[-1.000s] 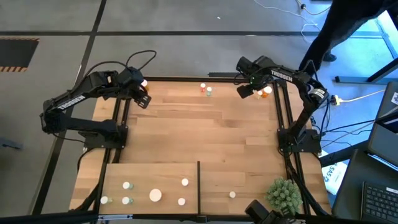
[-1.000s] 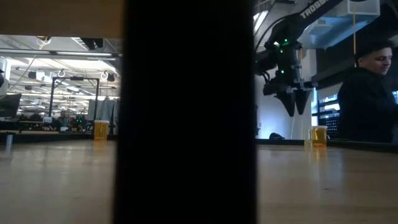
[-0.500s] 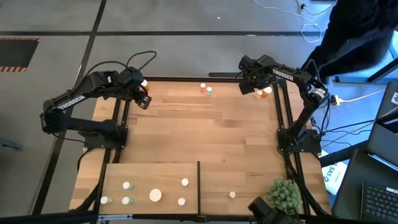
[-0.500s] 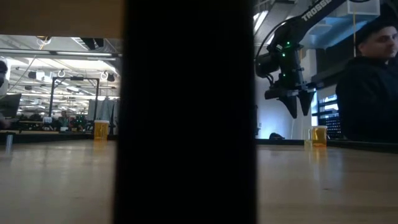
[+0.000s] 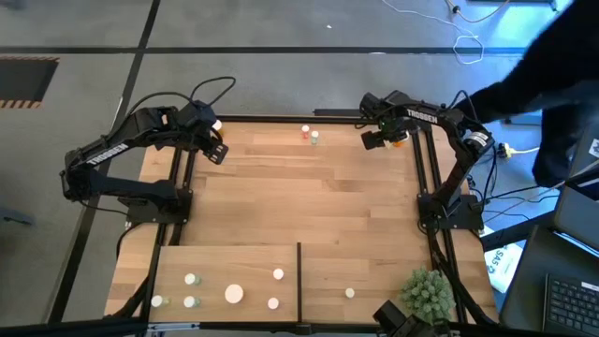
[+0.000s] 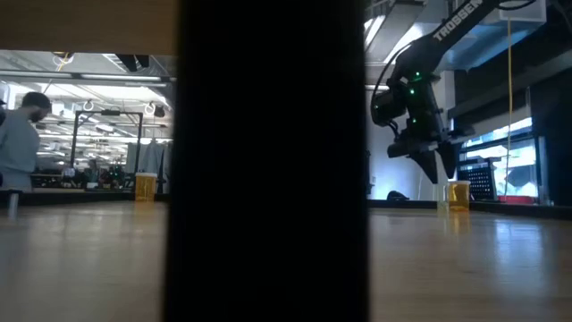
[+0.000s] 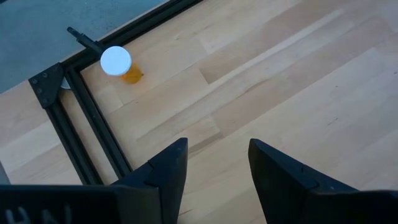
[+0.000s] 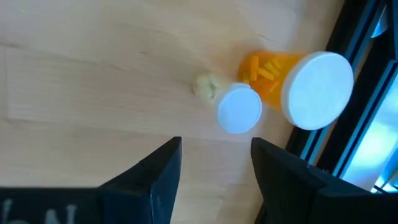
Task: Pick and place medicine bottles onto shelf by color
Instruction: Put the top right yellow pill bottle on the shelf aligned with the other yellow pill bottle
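Observation:
My right gripper (image 8: 214, 167) stands open above two medicine bottles at the far right corner: a small pale one with a white cap (image 8: 239, 108) and a wider orange one (image 8: 314, 87), side by side on the table. In the low view this gripper (image 6: 440, 166) points down just above the orange bottle (image 6: 457, 195). Over the far left corner my left gripper (image 7: 214, 163) is open, with an orange bottle (image 7: 118, 64) standing beyond it by the frame. Two more bottles (image 5: 309, 136) stand at the far edge. The shelf (image 5: 374, 267) lies at the near edge with several bottles on it.
A thin dark divider (image 5: 299, 279) stands at the shelf's right end and fills the middle of the low view (image 6: 268, 161). A spiky green plant ball (image 5: 427, 292) sits at the near right. Black frame rails (image 5: 426, 178) run along the table's sides. A person stands in the room behind (image 6: 20, 134).
My right gripper has sunk toward the two bottles in the far right corner, shifting a little toward the table's right edge, and its wrist has rolled. Its fingers stay open. The person behind the far right corner has moved to the right.

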